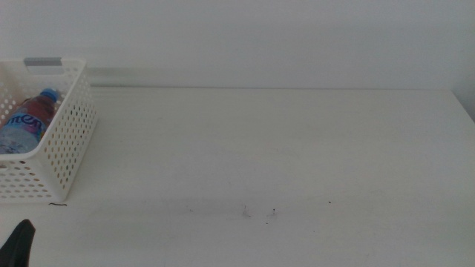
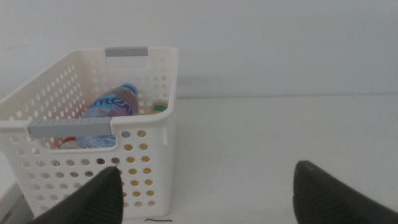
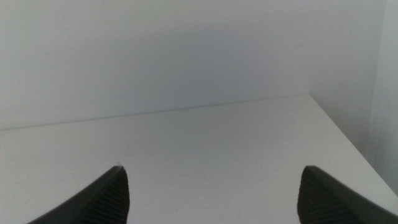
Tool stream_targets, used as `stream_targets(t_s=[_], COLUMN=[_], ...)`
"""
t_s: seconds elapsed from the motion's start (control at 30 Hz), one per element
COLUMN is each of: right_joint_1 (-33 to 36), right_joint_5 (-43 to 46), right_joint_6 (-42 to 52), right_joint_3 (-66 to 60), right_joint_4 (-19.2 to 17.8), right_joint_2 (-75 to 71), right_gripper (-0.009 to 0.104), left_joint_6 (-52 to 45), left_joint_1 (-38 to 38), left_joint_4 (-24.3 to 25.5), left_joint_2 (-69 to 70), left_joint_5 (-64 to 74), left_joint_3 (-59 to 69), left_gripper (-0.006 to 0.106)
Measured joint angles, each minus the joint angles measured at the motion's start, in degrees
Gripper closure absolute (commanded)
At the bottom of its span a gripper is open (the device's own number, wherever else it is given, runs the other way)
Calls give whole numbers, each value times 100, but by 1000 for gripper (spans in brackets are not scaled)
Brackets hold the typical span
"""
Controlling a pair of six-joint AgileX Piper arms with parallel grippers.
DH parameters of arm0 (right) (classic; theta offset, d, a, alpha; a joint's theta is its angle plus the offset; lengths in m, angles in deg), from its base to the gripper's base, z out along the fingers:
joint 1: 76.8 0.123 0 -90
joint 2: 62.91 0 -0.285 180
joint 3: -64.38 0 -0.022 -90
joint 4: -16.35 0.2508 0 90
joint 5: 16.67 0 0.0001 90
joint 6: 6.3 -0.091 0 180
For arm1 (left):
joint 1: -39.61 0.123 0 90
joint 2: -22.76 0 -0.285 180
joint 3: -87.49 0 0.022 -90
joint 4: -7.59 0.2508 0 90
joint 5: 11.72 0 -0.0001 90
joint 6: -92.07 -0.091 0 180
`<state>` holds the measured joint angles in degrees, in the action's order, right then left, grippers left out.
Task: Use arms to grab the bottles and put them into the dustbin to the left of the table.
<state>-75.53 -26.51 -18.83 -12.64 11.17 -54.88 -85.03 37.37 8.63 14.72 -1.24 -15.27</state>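
Middle view gives us one white table [image 1: 297, 148] and one white perforated dustbin [image 1: 70, 126] at its left side, cut off by the picture's left edge. Inside the dustbin we count one clear water bottle [image 1: 26, 119] with a blue cap and label, lying on its side, with a patch of red showing beside it; we cannot tell from here what the red belongs to. At the bottom left corner a dark sliver of the left tool [image 1: 20, 241] pokes into view. A few small dark specks mark the table near its front.

From the left wrist view we see more of the dustbin: two grey handle strips [image 2: 127, 52], one on the far rim and one on the near rim. The water bottle [image 2: 112, 106] lies inside, and beside it, against the dustbin wall, sits a small round yellow-green top of a second item [image 2: 160, 107], too hidden to name for certain. The left tool [image 2: 205, 193] has its two jaws spread wide, holding nothing, close in front of the dustbin.

From the right wrist view we see only bare table [image 3: 217, 143] and wall. The right tool [image 3: 211, 193] also has its jaws spread wide and empty.
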Motion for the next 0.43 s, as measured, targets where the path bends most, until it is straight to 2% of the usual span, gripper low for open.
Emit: stream_targets(t_s=[0.43], right_joint_1=[0], right_joint_5=[24], right_joint_6=[0], right_joint_3=[0], right_joint_4=[0], right_joint_2=[0], right_gripper=[9], left_joint_6=[0], left_joint_1=[0], left_joint_4=[58], left_joint_2=[0], left_joint_5=[-175], left_joint_3=[0], left_gripper=[7])
